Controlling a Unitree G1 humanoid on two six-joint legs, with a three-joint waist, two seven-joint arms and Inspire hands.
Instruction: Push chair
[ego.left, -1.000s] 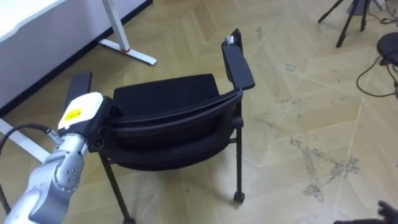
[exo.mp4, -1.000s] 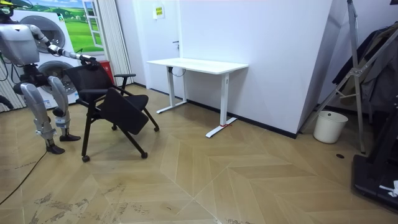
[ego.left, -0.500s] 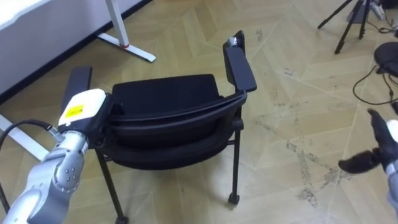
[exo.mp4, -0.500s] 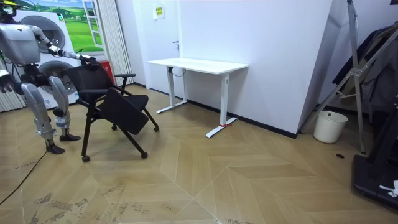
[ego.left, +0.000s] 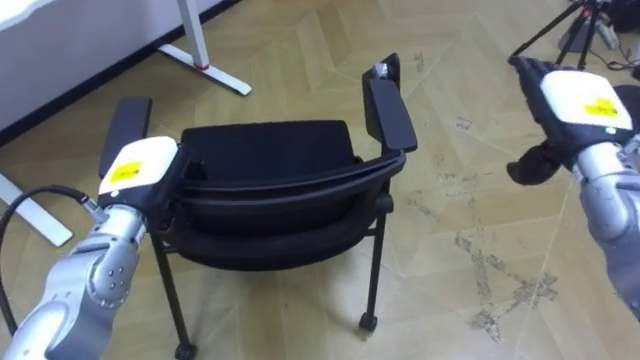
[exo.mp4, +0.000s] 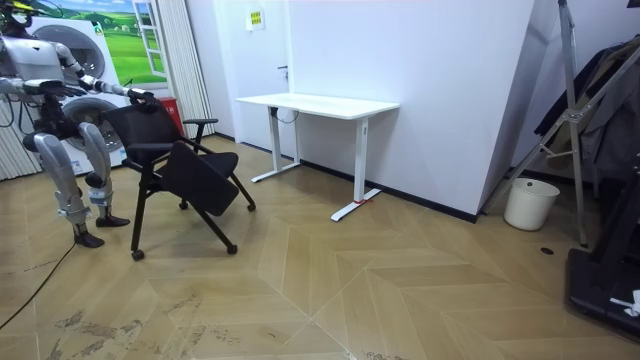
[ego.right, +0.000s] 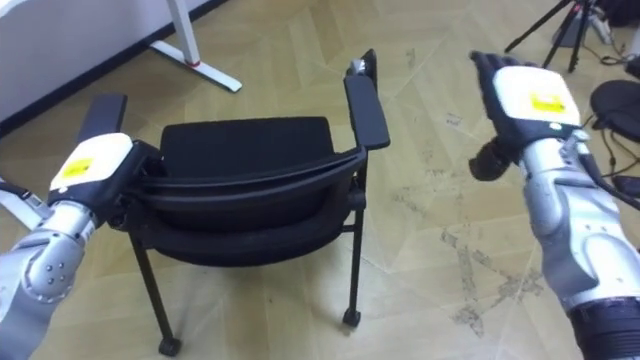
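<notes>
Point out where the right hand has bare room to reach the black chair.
Bare wooden floor lies between the right armrest of the black chair and the raised, open right hand. The seat between both armrests is bare. Crowded: the backrest's left end, where the left hand sits, and the tripod legs.

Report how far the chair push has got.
Done: left hand rests on the black padded chair's backrest corner. In hand: right hand is open in the air beside it, touching nothing. Left: the push itself; the chair stands off the white desk.
</notes>
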